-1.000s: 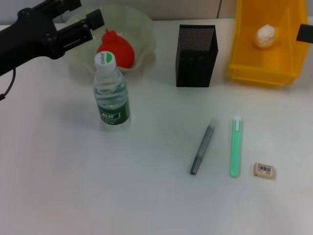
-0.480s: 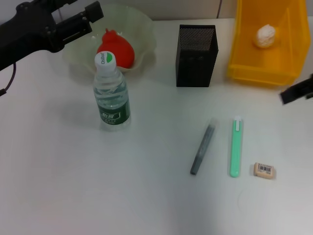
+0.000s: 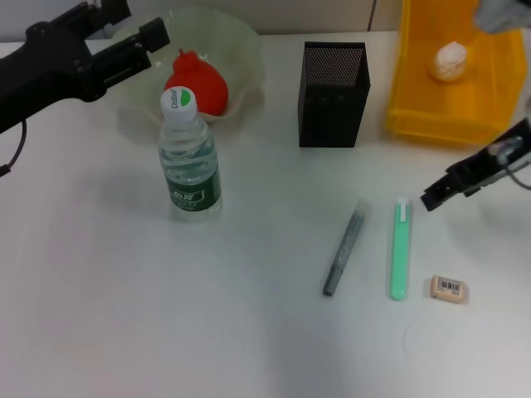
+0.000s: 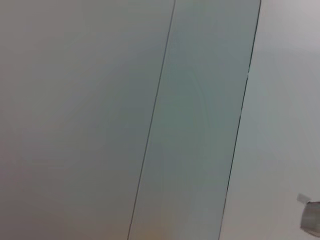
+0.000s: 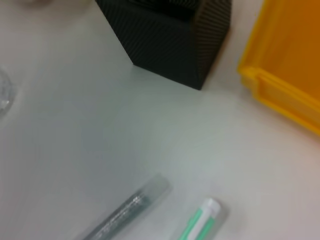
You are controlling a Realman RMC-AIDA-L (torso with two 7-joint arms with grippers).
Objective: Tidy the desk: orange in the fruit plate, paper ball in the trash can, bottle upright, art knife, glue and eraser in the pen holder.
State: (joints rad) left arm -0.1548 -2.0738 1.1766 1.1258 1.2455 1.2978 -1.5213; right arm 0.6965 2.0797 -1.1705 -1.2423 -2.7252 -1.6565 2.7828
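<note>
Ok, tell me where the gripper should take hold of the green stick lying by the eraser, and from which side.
Best from straight above, at mid-length. The green stick lies flat on the desk, its long axis running toward the trash can, so the fingers should close across its narrow width. The grey pen and the eraser both lie apart from it, leaving room on each side. The right gripper is nearest.

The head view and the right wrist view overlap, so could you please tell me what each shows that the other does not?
Only the head view shows the orange in the fruit plate, the upright bottle, the paper ball in the trash can, the eraser, the left gripper by the plate and the right gripper nearing the green art knife. The right wrist view adds nothing. Both show the pen holder, trash can, grey glue pen and knife.
</note>
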